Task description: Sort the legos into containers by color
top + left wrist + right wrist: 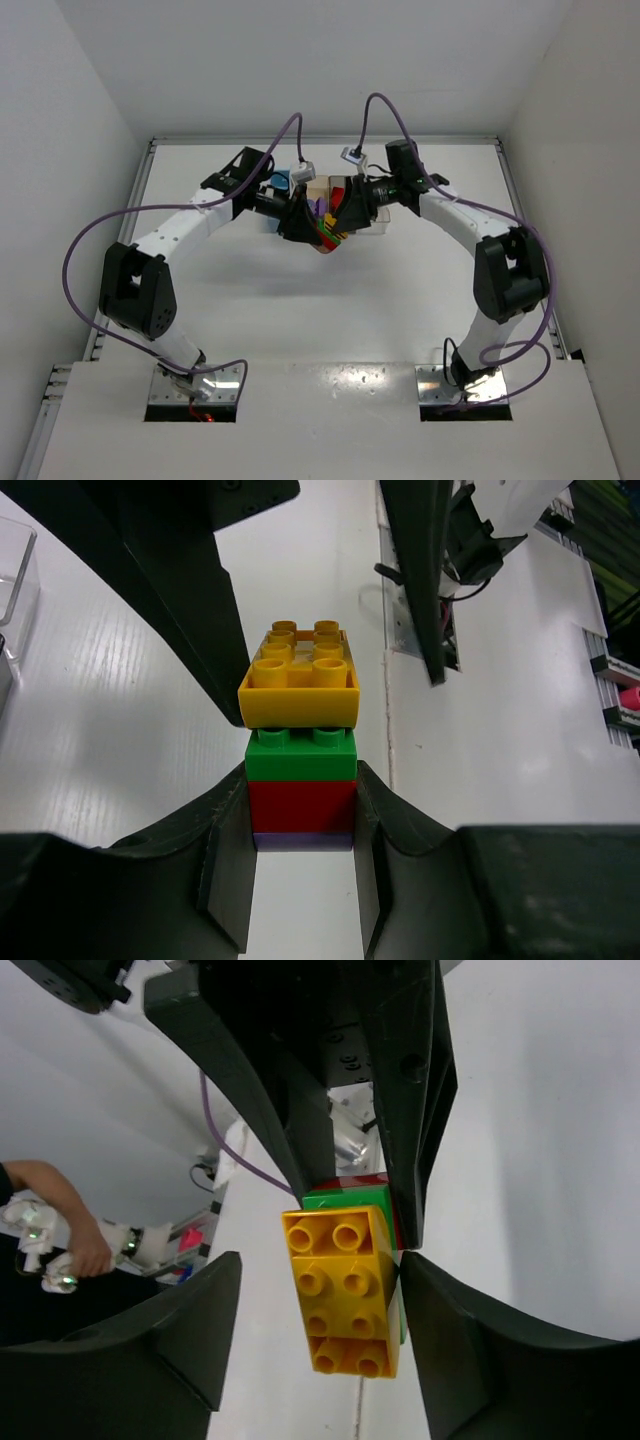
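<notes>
A lego clump (300,770) of purple, red and green bricks topped by a longer yellow brick (300,675) hangs above the white table. My left gripper (302,785) is shut on the clump's red and purple bricks. My right gripper (320,1270) is open and straddles the yellow brick (345,1295). One finger (450,1350) touches the brick and the other stands apart from it. In the top view both grippers meet at the clump (328,238). Behind them are a blue bin (279,183), a tan bin (318,188) and a clear bin (380,216). The dark grey bin is partly hidden.
Red (338,190) and purple (318,207) bricks show among the bins behind the grippers. A clear bin's corner (15,570) is at the left of the left wrist view. A person's hand (60,1245) shows beyond the table's edge.
</notes>
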You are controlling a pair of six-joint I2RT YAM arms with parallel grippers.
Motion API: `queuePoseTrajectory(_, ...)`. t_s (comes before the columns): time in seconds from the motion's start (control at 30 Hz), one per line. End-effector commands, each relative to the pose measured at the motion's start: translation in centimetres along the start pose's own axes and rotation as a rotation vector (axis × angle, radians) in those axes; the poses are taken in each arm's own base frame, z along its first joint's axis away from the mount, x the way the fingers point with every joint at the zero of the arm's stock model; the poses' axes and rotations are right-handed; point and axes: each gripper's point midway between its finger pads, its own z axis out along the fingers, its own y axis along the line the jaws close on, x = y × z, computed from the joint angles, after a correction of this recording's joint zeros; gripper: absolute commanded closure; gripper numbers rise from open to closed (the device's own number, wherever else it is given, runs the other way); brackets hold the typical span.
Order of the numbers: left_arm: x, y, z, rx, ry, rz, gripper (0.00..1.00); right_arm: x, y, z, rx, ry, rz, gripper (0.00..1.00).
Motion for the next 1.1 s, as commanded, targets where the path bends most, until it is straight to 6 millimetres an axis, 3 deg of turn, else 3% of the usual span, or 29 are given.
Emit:
queuePoseTrajectory(0.0, -2.5, -1.4, -0.3, 0.035, -0.042, 0.094, 0.97, 0.5, -0.4, 0.8, 0.006, 0.022, -0.093, 0.37)
queuePoseTrajectory(0.07, -2.5, -1.4, -0.3, 0.035, -0.042, 0.094, 0.97, 0.3, -0.9, 0.9, 0.067, 0.044, -0.151, 0.44)
queuePoseTrajectory(0.1, -2.3, -1.1, -0.1, 0.036, -0.039, 0.086, 0.97, 1.5, -1.0, 0.9, 0.087, 0.086, -0.176, 0.46)
queuePoseTrajectory(0.2, -2.4, -0.9, -0.4, 0.028, -0.043, 0.083, 0.97, 2.2, -1.6, 0.6, 0.136, 0.123, -0.183, 0.65)
queuePoseTrajectory(0.23, -2.4, -0.9, -0.4, 0.028, -0.043, 0.083, 0.97, 2.4, -1.9, 0.6, 0.136, 0.125, -0.164, 0.81)
queuePoseTrajectory(0.33, -1.7, -0.5, -0.6, 0.023, -0.04, 0.071, 0.97, 1.9, -2.4, -0.3, 0.156, 0.105, -0.17, 0.94)
queuePoseTrajectory(0.67, 0.5, -0.8, -0.4, 0.021, -0.019, 0.041, 0.97, -0.6, -1.7, -3.7, 0.217, 0.015, -0.199, 0.98)
queuePoseTrajectory(0.8, 1.1, -0.8, -0.4, 0.014, -0.012, 0.03, 0.97, -0.2, -2.1, -4.6, 0.236, -0.003, -0.182, 0.98)
queuePoseTrajectory(0.93, 3.9, -0.1, 0.5, -0.039, 0.054, -0.033, 0.97, -0.2, -1.7, -5.4, 0.263, -0.015, -0.192, 0.98)
queuePoseTrajectory(1.07, 9.3, 2.7, 1.7, -0.214, 0.221, -0.139, 0.97, -0.2, -1.7, -5.8, 0.29, -0.018, -0.197, 0.98)
